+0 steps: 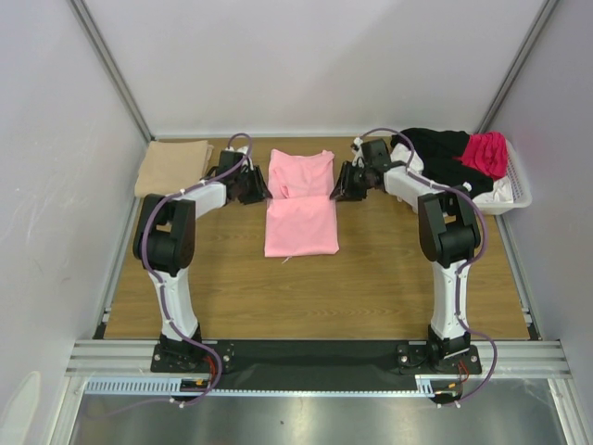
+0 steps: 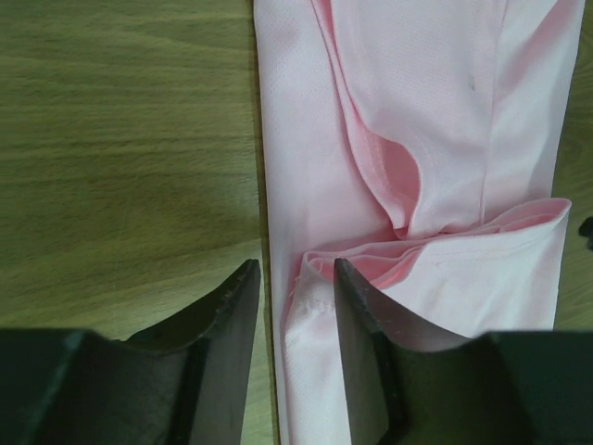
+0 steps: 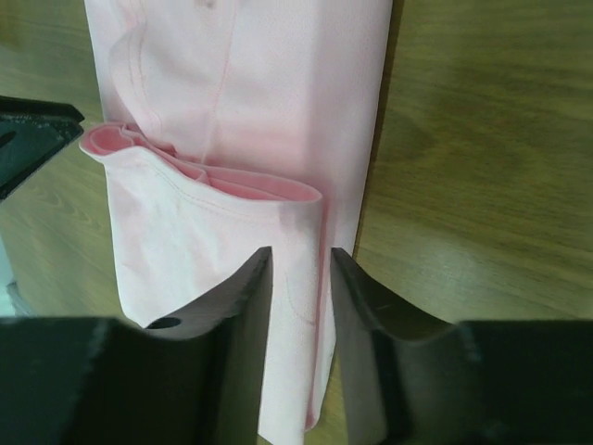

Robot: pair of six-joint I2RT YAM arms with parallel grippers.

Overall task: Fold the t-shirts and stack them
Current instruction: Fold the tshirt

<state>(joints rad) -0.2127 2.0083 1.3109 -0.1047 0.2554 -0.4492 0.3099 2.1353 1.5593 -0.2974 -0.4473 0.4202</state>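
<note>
Wooden table [image 1: 371, 287], pale grain, boxed in on three sides by plain white walls [image 1: 306, 65]. Slanting aluminium posts [image 1: 113, 69] in the far corners. Metal rail [image 1: 120, 352] along the near edge. Soft, even light.

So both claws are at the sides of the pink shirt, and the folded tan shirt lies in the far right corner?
No: the top external view shows the folded tan shirt in the far left corner. The left claw and right claw do flank the pink shirt.

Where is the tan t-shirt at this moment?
Top external view: the tan t-shirt lies folded on the table, far-left corner, just left of the left gripper, apart from the pink t-shirt.
</note>
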